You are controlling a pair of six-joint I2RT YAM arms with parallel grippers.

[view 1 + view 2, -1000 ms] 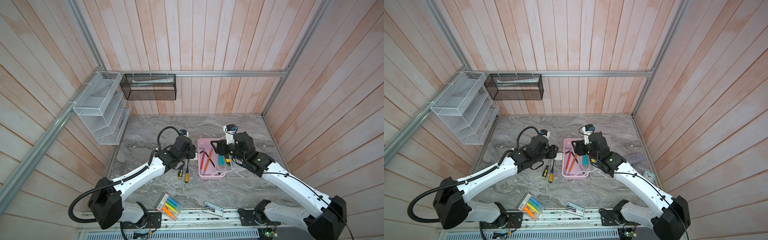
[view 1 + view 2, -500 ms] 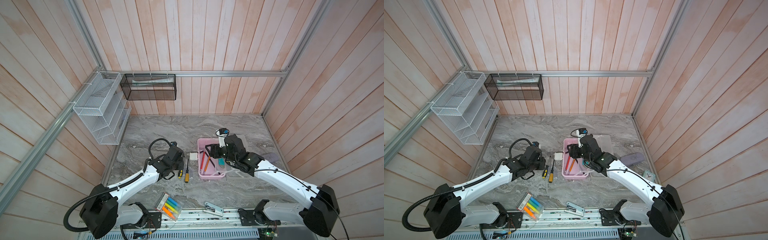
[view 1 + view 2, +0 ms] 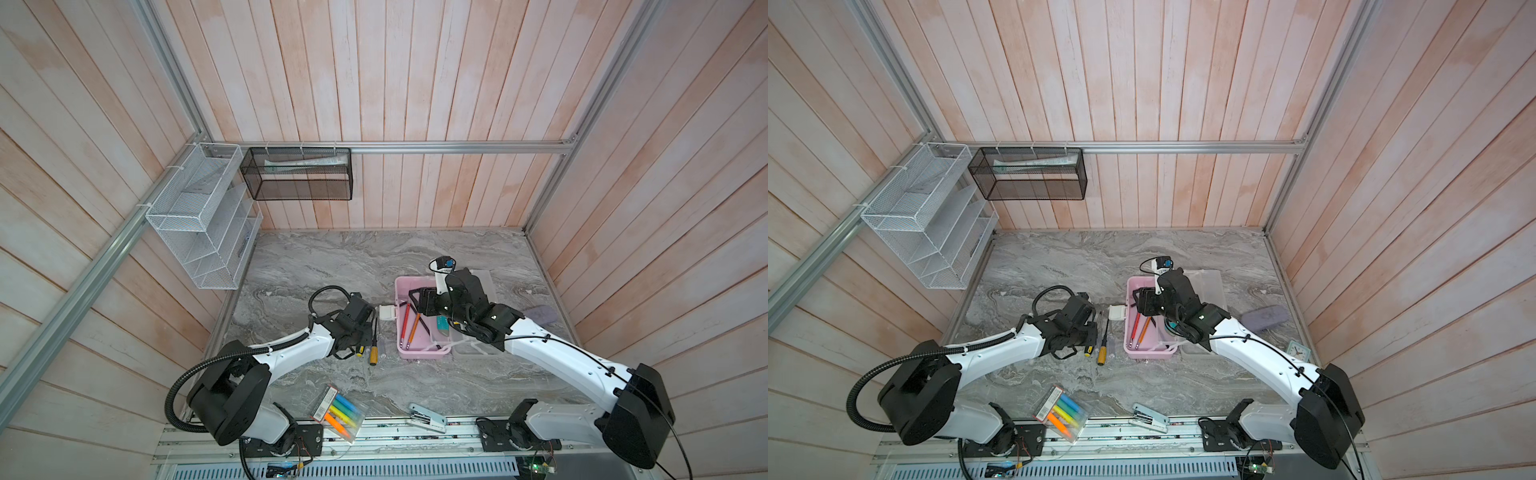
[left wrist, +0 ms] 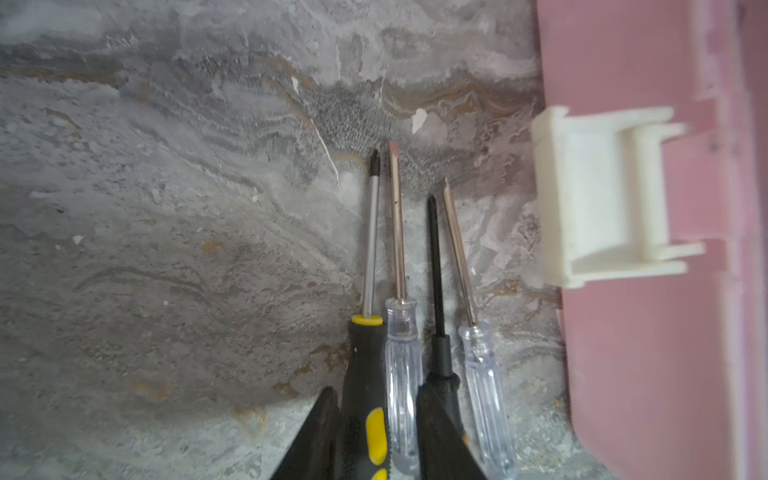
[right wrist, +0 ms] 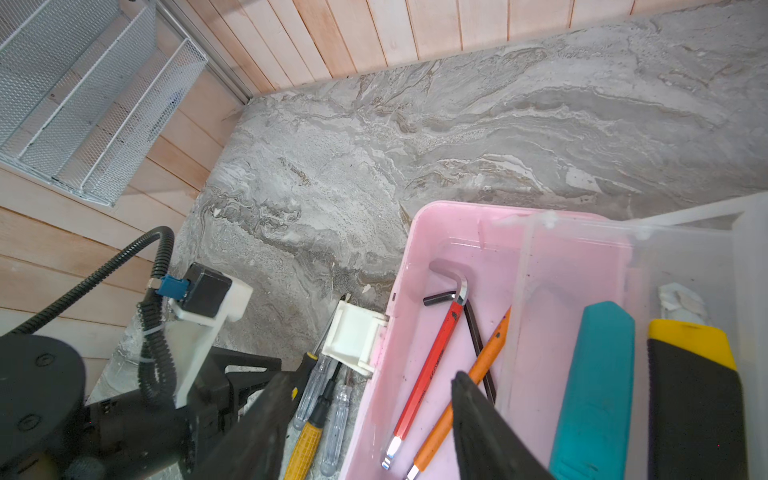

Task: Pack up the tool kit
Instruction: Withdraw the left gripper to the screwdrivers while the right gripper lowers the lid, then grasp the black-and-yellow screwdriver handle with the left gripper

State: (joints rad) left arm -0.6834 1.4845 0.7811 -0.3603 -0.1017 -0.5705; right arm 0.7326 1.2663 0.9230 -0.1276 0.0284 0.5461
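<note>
In both top views the pink box (image 3: 420, 354) (image 3: 1146, 353) sits open near the middle of the marble table (image 3: 332, 257). Its translucent lid (image 3: 487, 277) is folded out flat on the right arm's side. The left gripper (image 3: 363, 338) is down low at the row of screwdrivers (image 3: 374, 355) lying just beside the box. From up here its fingers are hidden under the wrist. The right gripper (image 3: 417, 304) hangs over the half of the box nearer the left arm.

Over to the left wrist view: four screwdrivers lie side by side on the marble, tips pointing away. The left gripper (image 4: 376, 390) has closed round a pair of handles. One finger is against the black-and-yellow screwdriver (image 4: 365, 365), the other against the clear-handled screwdriver (image 4: 402, 353) beside it. Both tools lie flat on the table. Outside the grip come a black-shafted screwdriver (image 4: 434, 270) and a second clear screwdriver (image 4: 486, 386). Then comes the box wall, with its white latch (image 4: 594, 199) flipped outward.

Right wrist view: the right gripper (image 5: 372, 376) has its jaws parted wide and holds nothing, one finger outside the box wall, the other inside. On the pink floor lie a red hex key (image 5: 432, 357), a black hex key (image 5: 476, 328) and an orange-sleeved tool (image 5: 469, 382). The clear inner tray (image 5: 521, 291) holds a teal utility knife (image 5: 598, 382) and a yellow-and-black knife (image 5: 690, 395).
</note>
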